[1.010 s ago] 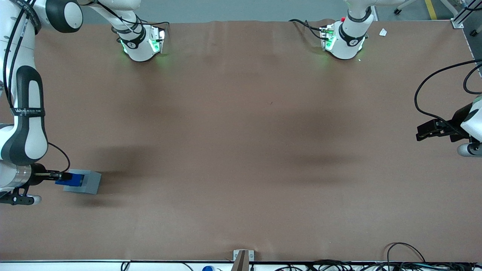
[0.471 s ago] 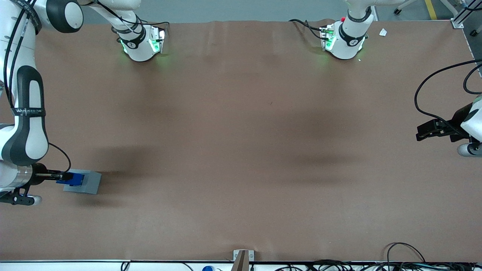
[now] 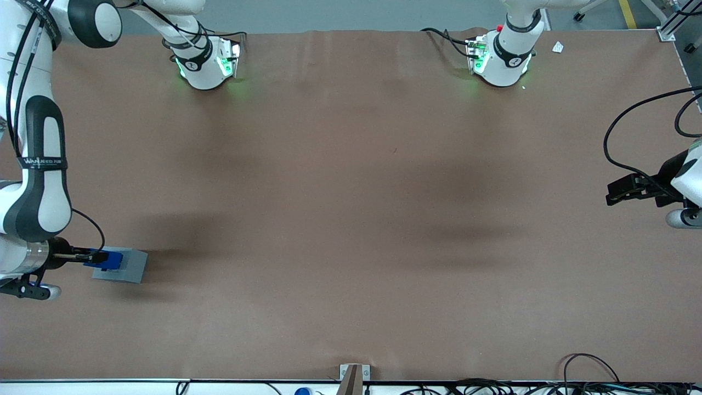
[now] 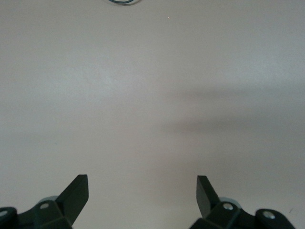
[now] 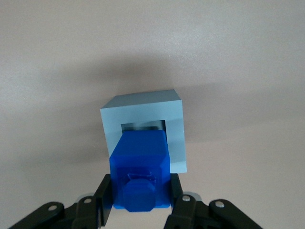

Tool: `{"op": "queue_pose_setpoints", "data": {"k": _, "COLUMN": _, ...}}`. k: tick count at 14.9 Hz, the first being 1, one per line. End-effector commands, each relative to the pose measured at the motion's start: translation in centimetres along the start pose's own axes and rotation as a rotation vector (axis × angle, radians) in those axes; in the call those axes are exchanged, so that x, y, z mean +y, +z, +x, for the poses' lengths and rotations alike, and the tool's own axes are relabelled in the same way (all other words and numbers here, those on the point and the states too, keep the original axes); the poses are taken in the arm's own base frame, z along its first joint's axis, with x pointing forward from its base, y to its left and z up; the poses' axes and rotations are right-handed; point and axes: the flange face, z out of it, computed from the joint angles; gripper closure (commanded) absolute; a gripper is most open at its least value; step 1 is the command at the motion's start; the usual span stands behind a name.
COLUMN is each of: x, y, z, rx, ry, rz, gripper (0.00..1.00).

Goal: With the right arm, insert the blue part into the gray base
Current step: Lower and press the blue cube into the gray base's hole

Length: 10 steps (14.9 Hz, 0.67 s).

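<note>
The gray base (image 3: 123, 265) rests on the brown table at the working arm's end, near the front camera's half. The blue part (image 3: 111, 259) sits over the base's top, held by the right arm's gripper (image 3: 101, 258). In the right wrist view the gripper (image 5: 140, 191) is shut on the blue part (image 5: 141, 169), with one black finger pressed against each side. The part's lower end reaches into the square recess of the gray base (image 5: 143, 131). A dark strip of the recess still shows above the part's edge.
The right arm (image 3: 38, 181) stands over the table edge beside the base. Two arm pedestals (image 3: 205, 63) with green lights stand farthest from the camera. Cables (image 3: 598, 378) lie along the near edge, beside a small metal bracket (image 3: 354, 373).
The gripper with the blue part has stayed at about the same height over the gray base. The base has not moved.
</note>
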Motion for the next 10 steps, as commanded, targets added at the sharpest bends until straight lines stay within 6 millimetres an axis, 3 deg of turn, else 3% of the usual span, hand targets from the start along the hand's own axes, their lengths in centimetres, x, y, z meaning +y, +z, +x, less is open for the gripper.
{"op": "queue_pose_setpoints", "data": {"k": 1, "x": -0.08, "y": 0.43, "z": 0.46, "rx": -0.011, "ry": 0.003, "rz": -0.024, "gripper": 1.0}}
{"op": "queue_pose_setpoints", "data": {"k": 10, "x": -0.72, "y": 0.5, "z": 0.41, "rx": -0.019, "ry": -0.028, "rz": -0.046, "gripper": 1.0}}
